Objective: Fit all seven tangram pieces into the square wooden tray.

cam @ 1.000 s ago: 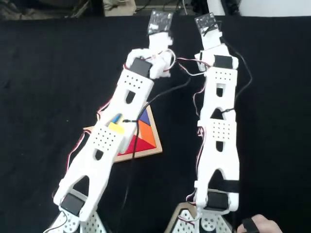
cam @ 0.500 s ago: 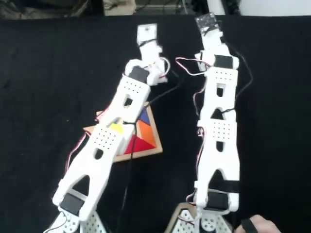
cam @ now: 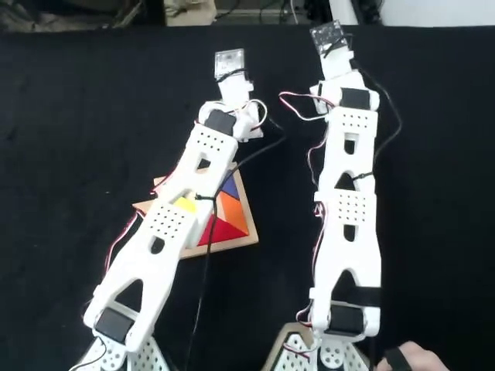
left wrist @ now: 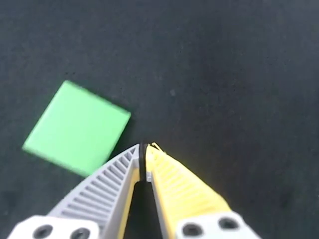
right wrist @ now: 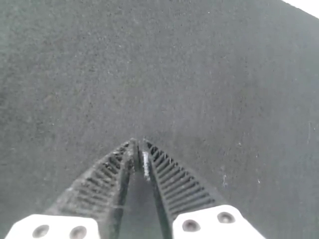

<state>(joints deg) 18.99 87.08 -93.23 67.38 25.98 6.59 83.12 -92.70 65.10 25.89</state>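
Black tabletop [cam: 77, 116], left wrist view's green square [left wrist: 77, 128], high view's wooden tray [cam: 236, 243]

Surface [cam: 62, 116]: covered in black matte cloth with a fine grain, across the whole working area. Beyond its far edge is a strip of dim clutter [cam: 77, 11] with cables [cam: 259, 9]. A white panel [cam: 441, 11] stands toward the far right corner.

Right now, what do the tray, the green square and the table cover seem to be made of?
Tray: pale wood, matte, judging by its tan rim.
Green square: flat even colour, no shine; painted wood or plastic, unclear.
Table cover: black cloth, probably felt, by its fine fuzzy grain.
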